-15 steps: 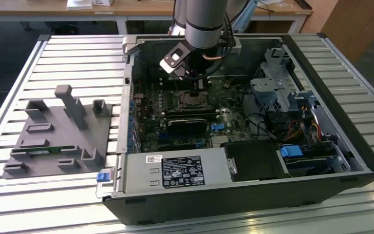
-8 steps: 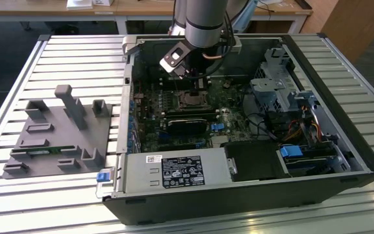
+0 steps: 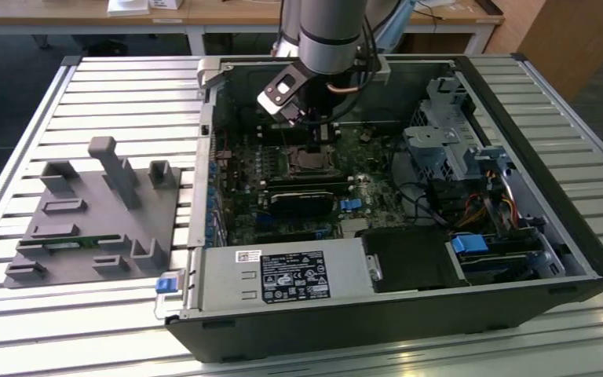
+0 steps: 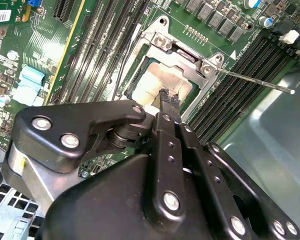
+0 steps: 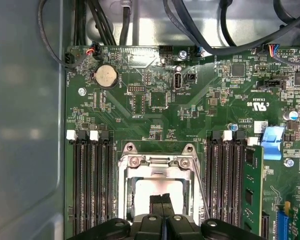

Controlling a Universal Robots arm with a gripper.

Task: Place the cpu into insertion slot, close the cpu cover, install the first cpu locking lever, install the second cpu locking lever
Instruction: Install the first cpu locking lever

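Observation:
My gripper [image 5: 162,202] is shut, its two black fingers pressed together with nothing between them. It hangs low over the insertion slot [image 3: 307,162] on the green board. The cpu [image 5: 144,192] lies in the slot, its pale smeared top [image 4: 152,82] showing through the window of the cpu cover [image 5: 157,161]. The silver cover [image 4: 186,54] lies down flat around the chip. My fingertips [image 4: 169,99] are over the chip's top; I cannot tell whether they touch it. One thin locking lever [image 4: 255,82] sticks out sideways from the socket corner, unlatched. Another wire lever [image 5: 202,185] runs along the socket's side.
Black memory slots [image 5: 90,185] flank the socket, and a green module [image 5: 252,190] stands in one. Cables [image 5: 225,45] hang over the board's edge near the case wall. In the exterior view, a grey fixture [image 3: 92,212] lies at the left and a power supply [image 3: 280,276] is in front.

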